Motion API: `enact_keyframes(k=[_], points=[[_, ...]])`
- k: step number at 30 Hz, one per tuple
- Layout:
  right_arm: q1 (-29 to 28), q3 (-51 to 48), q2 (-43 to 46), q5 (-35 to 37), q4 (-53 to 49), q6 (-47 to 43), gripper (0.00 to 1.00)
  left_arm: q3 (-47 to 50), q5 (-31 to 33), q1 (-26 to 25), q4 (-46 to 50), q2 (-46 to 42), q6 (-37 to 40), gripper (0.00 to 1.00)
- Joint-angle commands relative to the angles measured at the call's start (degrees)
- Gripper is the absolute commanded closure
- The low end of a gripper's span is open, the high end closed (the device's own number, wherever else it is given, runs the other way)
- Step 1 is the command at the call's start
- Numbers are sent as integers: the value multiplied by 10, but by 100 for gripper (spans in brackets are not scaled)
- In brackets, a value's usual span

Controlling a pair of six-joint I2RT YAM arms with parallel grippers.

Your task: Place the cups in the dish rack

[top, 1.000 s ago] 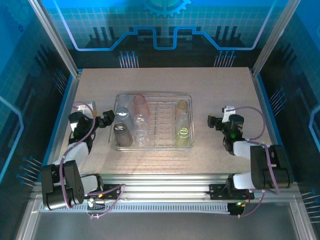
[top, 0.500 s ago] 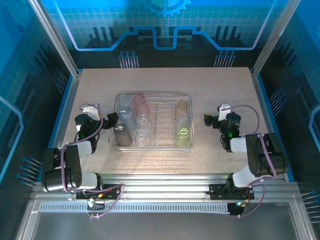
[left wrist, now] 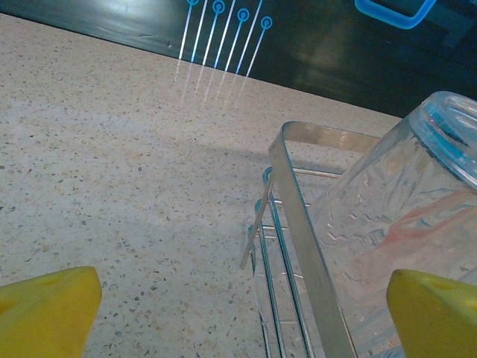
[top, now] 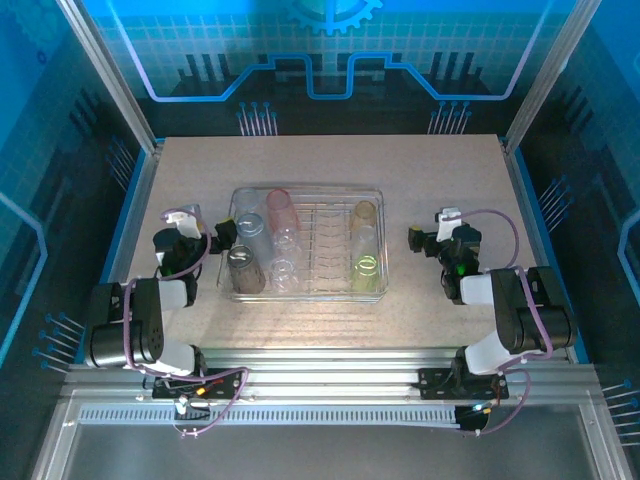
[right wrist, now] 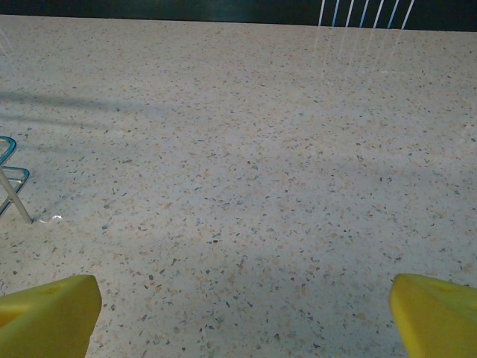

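- Cups [top: 284,243] sit inside the dish rack [top: 310,189], which rests in the middle of the tabletop [top: 330,160]. The pale blue cup [top: 247,231], pink cup [top: 279,208] and grey cup [top: 244,268] are at the rack's left end. The amber cup [top: 364,215] and yellow-green cup [top: 366,268] are at its right end.
- Left arm [top: 130,325] is folded low near the tabletop's left edge. The left gripper [top: 222,236] points right, just beside the rack's left rim.
- Left gripper's [left wrist: 242,307] jaws are spread wide and hold nothing. In the left wrist view its yellow fingertips [left wrist: 51,306] flank the rack's corner rim [left wrist: 298,216], with the upturned pale blue cup [left wrist: 402,216] just inside it.
- Right arm [top: 520,320] is folded low near the right edge. The right gripper [top: 415,241] points left, apart from the rack.
- Right gripper [right wrist: 242,309] is also wide open and empty over bare tabletop [right wrist: 246,164].
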State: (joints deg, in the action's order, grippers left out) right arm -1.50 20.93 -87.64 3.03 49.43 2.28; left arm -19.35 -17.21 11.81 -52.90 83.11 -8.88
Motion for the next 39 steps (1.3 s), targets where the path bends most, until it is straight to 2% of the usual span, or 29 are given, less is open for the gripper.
enact_keyframes(k=[1,6,11,13,15,18,29,35,39], points=[[-8,8,-2,12,30,-11,0,-9,11,-11,6,8,20,1],[-8,8,-2,12,29,-10,0,-17,27,-36,22,12,49,1],[-8,8,-2,11,29,-10,0,11,82,-61,-38,27,61,1],[-8,8,-2,12,29,-11,0,23,99,-66,-110,67,60,1],[-8,9,-1,12,29,-11,0,9,114,-69,-52,50,59,1],[-8,8,-1,13,28,-11,0,1,131,-75,-40,52,60,1],[-9,9,-2,13,28,-11,0,-13,181,-95,-17,54,69,1],[-11,13,-2,11,21,-16,0,-15,187,-99,-11,54,71,1],[-12,25,-4,-26,0,-31,0,-18,193,-101,-7,54,73,0]])
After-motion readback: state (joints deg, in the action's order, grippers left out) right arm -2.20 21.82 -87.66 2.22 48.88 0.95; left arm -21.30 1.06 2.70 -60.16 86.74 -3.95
